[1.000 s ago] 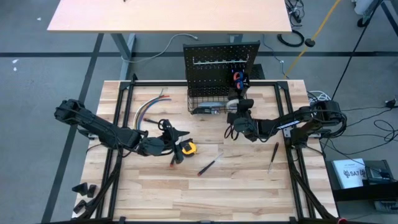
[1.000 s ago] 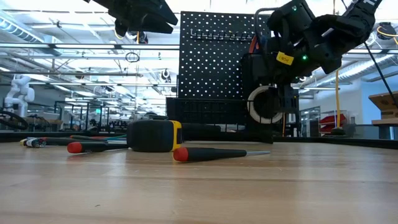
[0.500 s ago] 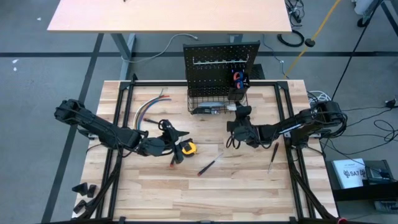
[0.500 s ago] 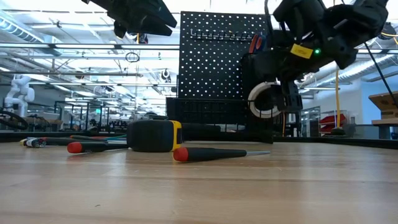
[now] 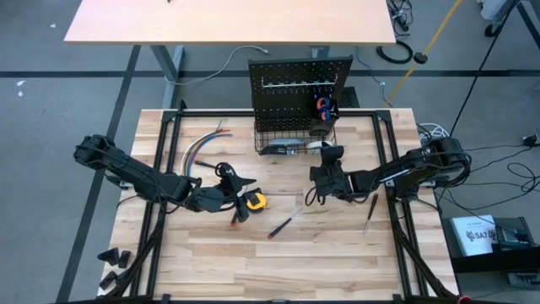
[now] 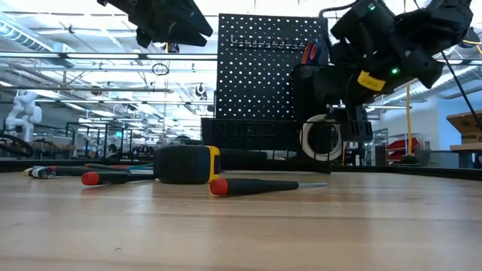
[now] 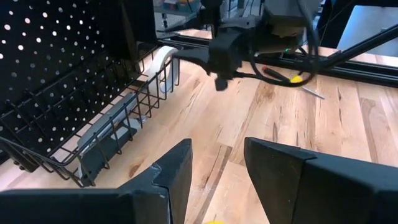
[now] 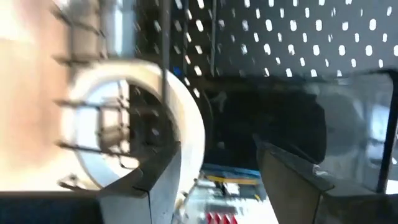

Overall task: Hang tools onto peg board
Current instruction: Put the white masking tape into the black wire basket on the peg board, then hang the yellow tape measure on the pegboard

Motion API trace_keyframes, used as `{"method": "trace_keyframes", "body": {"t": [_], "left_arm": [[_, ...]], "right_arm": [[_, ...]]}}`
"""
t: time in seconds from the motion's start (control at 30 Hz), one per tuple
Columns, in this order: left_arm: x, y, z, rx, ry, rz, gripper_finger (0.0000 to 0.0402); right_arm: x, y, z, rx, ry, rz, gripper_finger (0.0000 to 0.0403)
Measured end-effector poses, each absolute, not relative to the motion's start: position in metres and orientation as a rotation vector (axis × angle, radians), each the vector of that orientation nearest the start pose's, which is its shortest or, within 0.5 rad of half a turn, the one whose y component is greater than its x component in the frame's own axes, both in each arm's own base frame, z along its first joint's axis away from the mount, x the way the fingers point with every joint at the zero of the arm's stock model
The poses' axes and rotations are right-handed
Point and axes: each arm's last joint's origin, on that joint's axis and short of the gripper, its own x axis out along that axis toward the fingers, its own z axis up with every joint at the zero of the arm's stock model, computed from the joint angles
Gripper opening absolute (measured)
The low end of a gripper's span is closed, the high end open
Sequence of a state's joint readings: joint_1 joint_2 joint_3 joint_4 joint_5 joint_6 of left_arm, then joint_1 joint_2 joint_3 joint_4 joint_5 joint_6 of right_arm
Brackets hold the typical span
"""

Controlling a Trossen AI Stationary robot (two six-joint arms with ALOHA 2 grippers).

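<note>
The black peg board (image 5: 299,80) stands at the table's far edge with a wire basket (image 5: 287,139) at its foot and red and blue handles (image 5: 323,105) hanging on it. My right gripper (image 5: 327,160) is by the basket's right end, part open beside a white ring (image 6: 320,138). My left gripper (image 5: 239,183) hangs open and holds nothing, above the yellow tape measure (image 5: 256,200). Red-handled screwdrivers (image 5: 283,224) (image 5: 236,215) lie on the table near it. My right gripper is at the white ring's rim (image 8: 189,134) without gripping it, where one finger (image 8: 146,183) covers the ring's lower part. Whether a finger is inside the hole I cannot tell. The fingers come about level from the table's near right. The ring stands upright on edge, just clear of the table.
A bundle of coloured wires (image 5: 207,143) lies at the far left. Another screwdriver (image 5: 369,211) lies at the right by the frame rail. A grey and blue object (image 5: 283,149) lies in the basket. Bare wood spreads along the near edge.
My right gripper has drawn a little toward the table's near edge; the white ring stays upright in the basket.
</note>
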State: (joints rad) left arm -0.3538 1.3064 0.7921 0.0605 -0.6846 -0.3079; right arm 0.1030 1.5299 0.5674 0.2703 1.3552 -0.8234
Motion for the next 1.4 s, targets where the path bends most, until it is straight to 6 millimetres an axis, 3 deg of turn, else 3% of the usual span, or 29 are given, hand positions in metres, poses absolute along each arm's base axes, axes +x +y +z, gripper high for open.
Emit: {"method": "trace_keyframes", "body": {"t": [0.33, 0.5, 0.57, 0.67, 0.77, 0.9, 1.0, 1.1, 1.27, 1.4], "left_arm": [[0.264, -0.078, 0.25, -0.075, 0.343, 0.382, 0.0154], [0.264, -0.079, 0.25, -0.079, 0.349, 0.361, 0.0154], [0.264, -0.079, 0.25, -0.079, 0.349, 0.36, 0.0154], [0.264, -0.079, 0.25, -0.074, 0.354, 0.344, 0.0154], [0.264, -0.08, 0.25, -0.08, 0.362, 0.317, 0.0154], [0.265, -0.081, 0.249, -0.088, 0.372, 0.279, 0.0154], [0.265, -0.082, 0.249, -0.099, 0.38, 0.241, 0.0154], [0.265, -0.083, 0.249, -0.112, 0.389, 0.205, 0.0154], [0.264, -0.087, 0.249, -0.111, 0.39, 0.19, 0.0154], [0.263, -0.088, 0.249, -0.109, 0.39, 0.184, 0.0154]], "right_arm": [[0.257, 0.025, 0.152, -1.103, 0.898, -0.857, 0.0203], [0.254, 0.043, 0.153, -0.961, 0.76, -0.853, 0.0203], [0.254, 0.054, 0.153, -0.814, 0.663, -0.821, 0.0203], [0.26, 0.07, 0.155, -0.441, 0.518, -0.622, 0.0203], [0.271, 0.085, 0.161, -0.016, 0.421, -0.273, 0.0203], [0.276, 0.103, 0.176, 0.405, 0.374, 0.214, 0.0203], [0.271, 0.12, 0.182, 0.688, 0.471, 0.506, 0.0203], [0.259, 0.139, 0.18, 0.956, 0.71, 0.643, 0.0203], [0.23, 0.17, 0.167, 1.307, 1.253, 0.568, 0.0203], [0.205, 0.186, 0.156, 1.426, 1.686, 0.406, 0.0203]]}}
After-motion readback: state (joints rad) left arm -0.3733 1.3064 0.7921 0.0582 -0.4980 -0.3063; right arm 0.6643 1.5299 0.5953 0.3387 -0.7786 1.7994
